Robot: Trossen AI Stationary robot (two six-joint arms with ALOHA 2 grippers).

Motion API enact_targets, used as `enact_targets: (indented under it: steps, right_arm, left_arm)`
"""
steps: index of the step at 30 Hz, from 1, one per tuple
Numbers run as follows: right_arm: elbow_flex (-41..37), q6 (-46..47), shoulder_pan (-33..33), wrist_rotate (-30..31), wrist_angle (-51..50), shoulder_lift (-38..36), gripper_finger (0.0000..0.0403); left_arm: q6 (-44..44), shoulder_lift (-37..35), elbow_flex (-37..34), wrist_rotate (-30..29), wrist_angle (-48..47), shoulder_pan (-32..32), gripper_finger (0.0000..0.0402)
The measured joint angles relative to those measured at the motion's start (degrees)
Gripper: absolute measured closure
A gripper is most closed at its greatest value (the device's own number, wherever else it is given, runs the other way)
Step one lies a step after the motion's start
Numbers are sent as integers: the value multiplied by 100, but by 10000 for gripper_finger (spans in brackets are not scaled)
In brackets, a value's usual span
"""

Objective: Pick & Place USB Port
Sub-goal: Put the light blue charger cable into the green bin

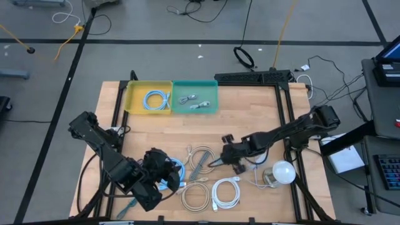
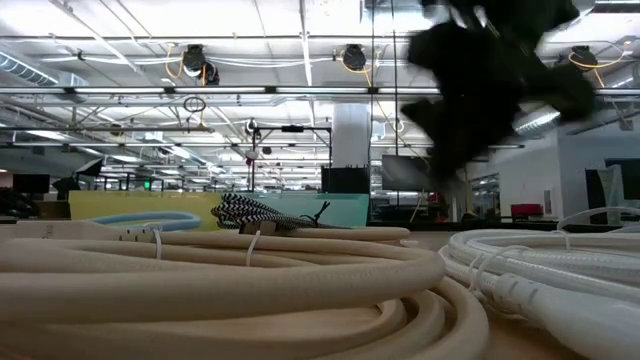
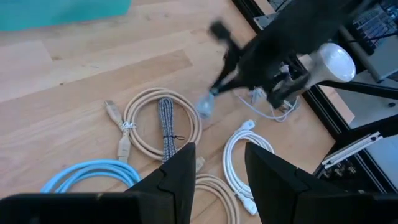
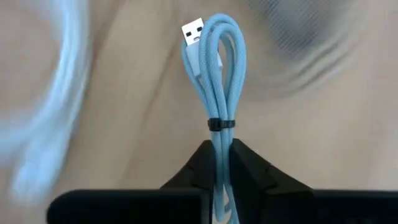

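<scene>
My right gripper (image 4: 222, 163) is shut on a small light-blue USB cable bundle (image 4: 214, 74), tied round its middle with a dark band and showing a silver plug (image 4: 193, 31) at its free end. In the high view this gripper (image 1: 217, 163) hovers right of a beige coil (image 1: 201, 156) at the table's middle. Near the front left, my left gripper (image 3: 217, 180) stands open with nothing between its fingers, above a larger light-blue cable coil (image 3: 93, 171). A yellow tray (image 1: 134, 100) and a green tray (image 1: 212, 87) sit at the far edge. My right gripper pinches the bundle's looped strands (image 4: 221, 144) between its two fingers, just behind the dark tie band. The fingers lie along the bundle, slanting down. The bundle sticks out past the fingertips, plug end farthest, and in the left wrist view (image 3: 205, 107) looks clear of the table.
A black-and-white braided cable (image 3: 166, 124) lies across the beige coil. A white cable (image 1: 226, 192) and another beige coil (image 1: 195, 197) lie near the front edge. A white round object (image 1: 283, 171) sits front right. Both trays hold cables.
</scene>
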Motion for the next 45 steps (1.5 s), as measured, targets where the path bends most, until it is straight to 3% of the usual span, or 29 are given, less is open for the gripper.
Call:
enact_targets:
  steps: [3,8,12,17,22,27,37,45]
  right_arm:
    - [835,-76,-23,793,-64,-137,384]
    - [2227,-704,-376,1317,367,-51,385]
    - [2857,-924,-957,1289,365,426,385]
    - [3548,-1172,-1718,862,316,1213,385]
    - [4832,-1104,-2232,536,-173,2335,385]
    - [6088,-937,-2395,447,-741,3174,385]
    - [5992,-323,-2919,1317,-1794,3462,385]
    - [5227,-327,-3357,1328,-1878,3382,386]
  left_arm:
    - [-69,0,2,-24,-67,0,259]
    - [-311,-18,2,-148,-265,-27,259]
    - [-986,-192,7,-478,-1007,-163,270]
    - [-2267,-413,-22,-140,-2458,-423,320]
    - [-1981,-1026,-466,-155,-2448,-467,388]
    - [-1425,-1436,-633,-171,-2400,-428,391]
    - [-419,-1909,-629,-240,-2422,-472,394]
    - [-102,-1915,-629,-328,-2409,-470,393]
